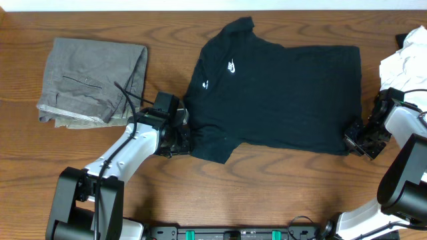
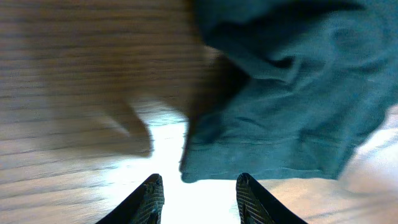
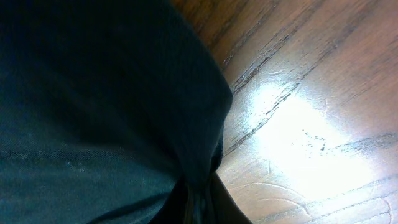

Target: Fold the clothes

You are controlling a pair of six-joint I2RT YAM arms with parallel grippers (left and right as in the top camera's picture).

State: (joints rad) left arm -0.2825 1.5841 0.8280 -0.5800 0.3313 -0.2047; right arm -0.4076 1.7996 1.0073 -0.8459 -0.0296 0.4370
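Fabric of the black T-shirt [image 1: 280, 93] is lying spread on the worktop [image 1: 267, 190]. Left hand [image 2: 199, 199] is hovering released just beside the shirt's sleeve hem; right hand [image 1: 359, 137] is clenching the shirt's bottom corner.

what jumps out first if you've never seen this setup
A black T-shirt with a small white logo lies spread flat across the middle of the wooden table. The left gripper sits open at its lower left corner, while the right gripper pinches its lower right corner. Folded grey trousers lie off to the left.
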